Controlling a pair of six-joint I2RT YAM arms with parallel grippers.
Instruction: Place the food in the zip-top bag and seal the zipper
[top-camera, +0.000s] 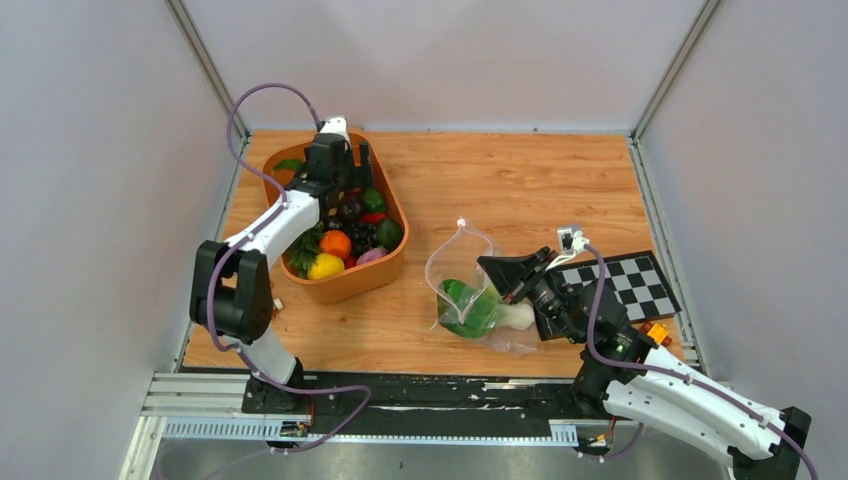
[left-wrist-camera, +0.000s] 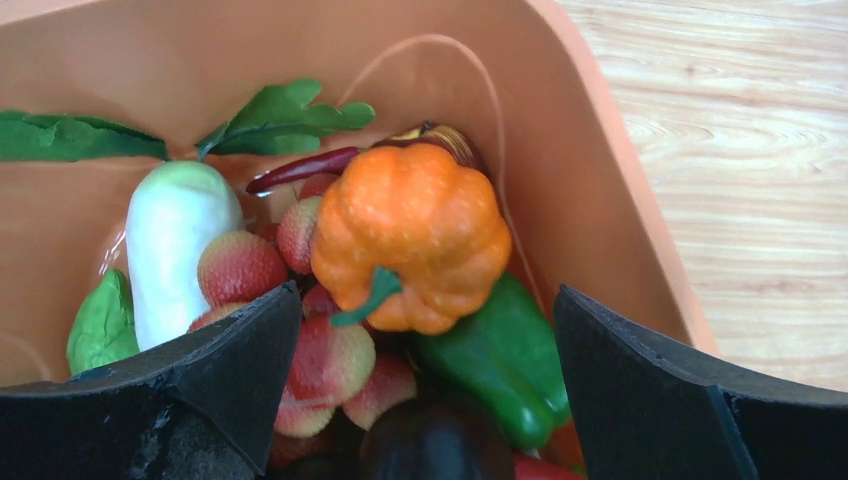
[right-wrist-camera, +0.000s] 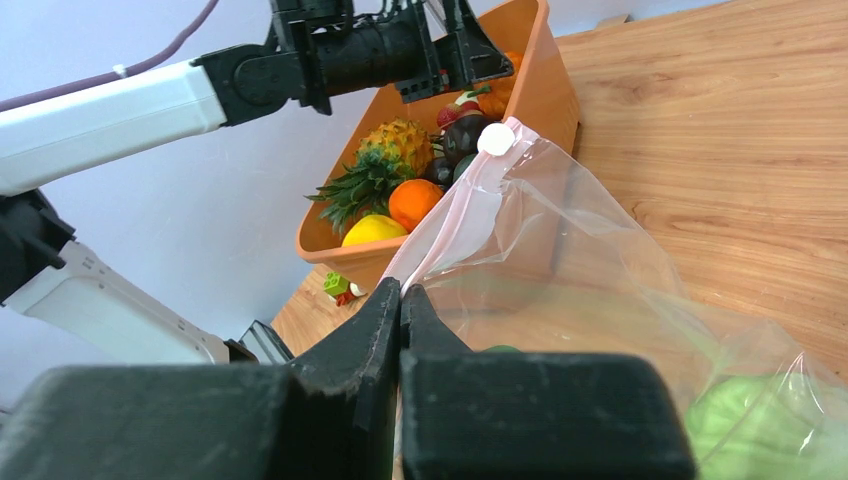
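Here the right gripper has its black wedge-shaped fingers pressed flat together, pinching the mouth edge of the zip-top bag where the thin pinkish zipper runs down between them. The film is clear and crinkly, and it stands up in a loop with a small white tab at its top. How much of the strip is clamped is hidden between the fingers. Inside the bag, low at the near side, lies a glossy green bok choy with a pale stalk. Through the plastic in the wrist view it is only a blurred green mass.

The left gripper is spread wide with nothing between its matte black fingers. It hangs over the far end of the smooth orange tub at the left. Below it sit a ribbed orange pumpkin, a smooth white radish, pebbled red lychees, a shiny green pepper and a thin red chilli. A dark rounded piece at the frame's lower edge is cut off. Whether the fingers touch any food I cannot tell.

The bag rests on the wood-grain table, to the right of the tub, with a checkered board just right of it.
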